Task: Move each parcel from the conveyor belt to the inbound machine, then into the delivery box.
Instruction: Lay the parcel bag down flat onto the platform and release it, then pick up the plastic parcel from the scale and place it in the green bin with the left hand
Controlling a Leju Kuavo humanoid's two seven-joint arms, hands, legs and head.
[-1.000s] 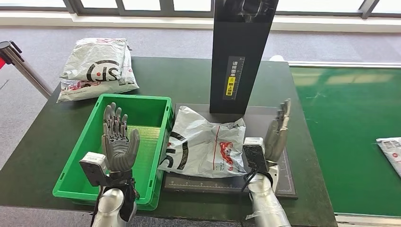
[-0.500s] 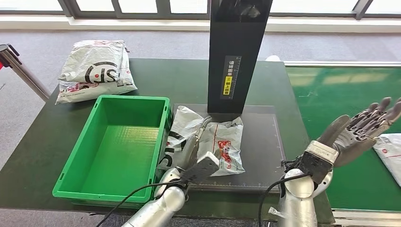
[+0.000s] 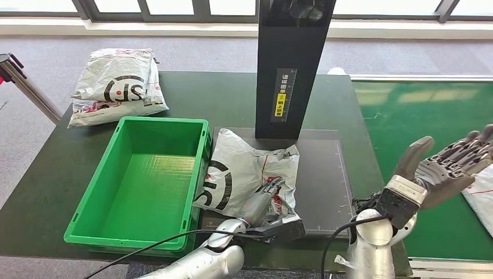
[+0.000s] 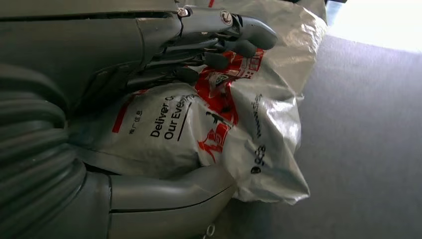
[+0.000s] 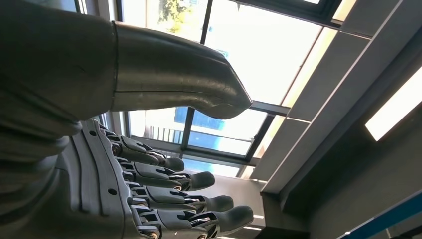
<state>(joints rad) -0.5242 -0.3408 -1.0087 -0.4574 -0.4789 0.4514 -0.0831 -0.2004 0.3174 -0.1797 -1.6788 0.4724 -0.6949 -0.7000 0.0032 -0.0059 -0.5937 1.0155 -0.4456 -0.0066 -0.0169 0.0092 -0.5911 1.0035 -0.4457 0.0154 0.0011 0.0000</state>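
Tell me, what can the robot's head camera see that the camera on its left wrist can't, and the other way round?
Head view alone: the green box, the black inbound machine, two more parcels stacked at the table's far corner, the green conveyor belt, and the right hand raised with fingers spread, holding nothing. Left wrist view alone: the bag's printed lettering up close, and the thumb under its edge. Both: the left hand on the white parcel lying on the machine's dark base.
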